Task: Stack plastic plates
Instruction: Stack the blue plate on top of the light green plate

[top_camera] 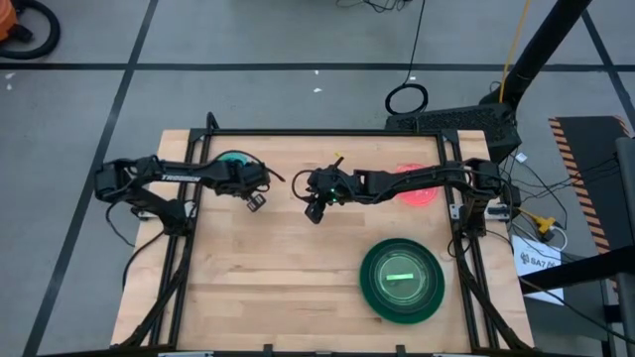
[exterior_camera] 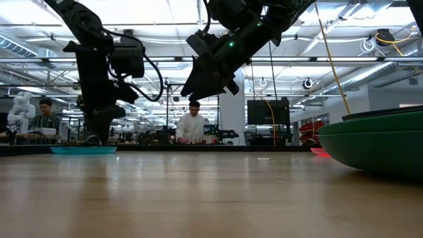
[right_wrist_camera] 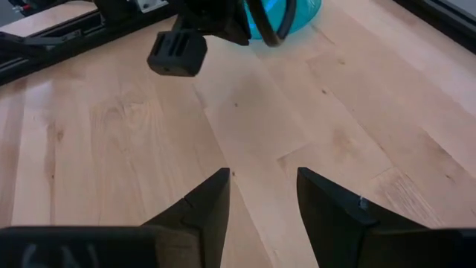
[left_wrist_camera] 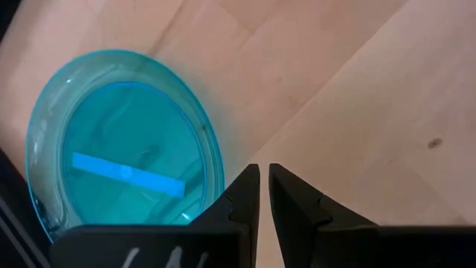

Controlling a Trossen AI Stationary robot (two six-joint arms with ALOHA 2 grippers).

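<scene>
A translucent blue plate [top_camera: 235, 159] lies flat near the table's far left, partly under my left arm; it also shows in the left wrist view [left_wrist_camera: 123, 149] and low view [exterior_camera: 82, 150]. A pink plate [top_camera: 419, 190] lies under my right arm. Near the right front stands a stack [top_camera: 402, 281]: green plate outside, dark ring within, a lime-green strip in the middle. My left gripper [top_camera: 256, 199] [left_wrist_camera: 263, 190] hovers shut beside the blue plate. My right gripper [top_camera: 316, 209] [right_wrist_camera: 262, 195] hangs open over bare wood at mid-table.
The wooden table [top_camera: 288, 288] has a dark frame along its edges. The two grippers hang close to each other at mid-table, and my left gripper [right_wrist_camera: 178, 52] shows in the right wrist view. People sit at benches in the room beyond the far edge [exterior_camera: 192, 125].
</scene>
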